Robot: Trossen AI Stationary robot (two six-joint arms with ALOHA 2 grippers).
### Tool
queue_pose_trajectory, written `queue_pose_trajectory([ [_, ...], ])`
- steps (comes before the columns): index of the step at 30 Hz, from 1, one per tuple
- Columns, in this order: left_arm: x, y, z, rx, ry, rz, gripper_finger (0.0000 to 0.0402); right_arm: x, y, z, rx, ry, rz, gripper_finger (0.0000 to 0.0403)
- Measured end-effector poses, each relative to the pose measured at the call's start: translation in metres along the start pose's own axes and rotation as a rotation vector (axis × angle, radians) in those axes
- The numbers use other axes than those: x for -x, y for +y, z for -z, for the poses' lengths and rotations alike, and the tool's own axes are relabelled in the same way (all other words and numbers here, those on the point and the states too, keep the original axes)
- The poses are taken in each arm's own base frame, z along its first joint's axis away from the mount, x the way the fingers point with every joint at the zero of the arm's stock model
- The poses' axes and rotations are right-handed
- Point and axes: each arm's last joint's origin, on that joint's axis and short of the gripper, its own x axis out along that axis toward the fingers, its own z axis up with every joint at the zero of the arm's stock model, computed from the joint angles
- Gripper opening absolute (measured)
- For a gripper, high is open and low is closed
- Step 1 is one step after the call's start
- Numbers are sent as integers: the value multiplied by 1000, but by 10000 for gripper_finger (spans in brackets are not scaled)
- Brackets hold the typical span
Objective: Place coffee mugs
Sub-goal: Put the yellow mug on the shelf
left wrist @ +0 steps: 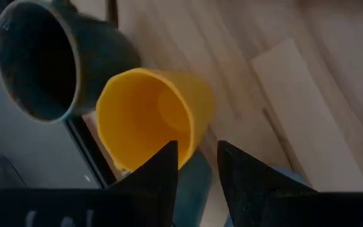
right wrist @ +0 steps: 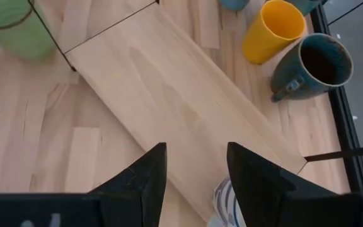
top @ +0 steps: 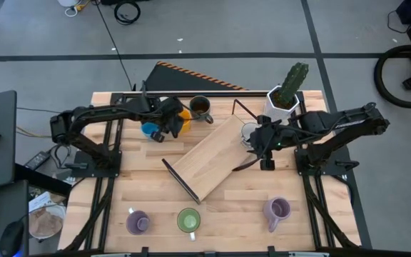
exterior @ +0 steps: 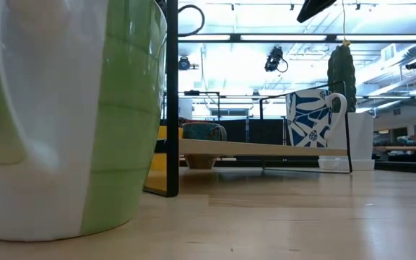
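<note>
Left gripper (top: pixel 168 127), fingers narrowly parted, empty, over yellow ceramic mug (top: pixel 183 118) at worktop (top: pixel 312 214) 11 o'clock. Right gripper (top: pixel 257 139), fingers open, above blue-patterned white mug (top: pixel 247 133) at wooden shelf board's (top: pixel 209 158) 2 o'clock corner.

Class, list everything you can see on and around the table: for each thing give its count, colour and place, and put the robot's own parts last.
Purple mugs: two, purple, near edge of the table, one left, one right.
Green mug: one, green, near edge between the purple ones.
Dark mug: one, dark, far edge, centre.
Yellow mug: one, far edge, beside the dark mug.
Blue mug: one, blue, under the left arm.
Patterned mug: one, white with blue pattern, at the shelf's right end.
Wooden shelf: one, pale wood on a black frame, table centre, diagonal.
Cactus pot: one, white with green cactus, far right.
Table: one, pale wood.
Left pincer: open, over the far-edge mugs.
Right pincer: open, above the shelf's right end.
</note>
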Motion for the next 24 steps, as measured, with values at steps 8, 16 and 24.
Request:
queue_pose_trajectory([
  [8,-12,7,1,-37,-2,-16,201,-7,4,-4,13,-1,-4,172],
  [16,-41,10,5,-58,61,43,215,-6,5,-4,16,-4,-8,172],
  [24,-60,7,5,-70,97,102,177,-6,5,-4,14,-11,-9,172],
])
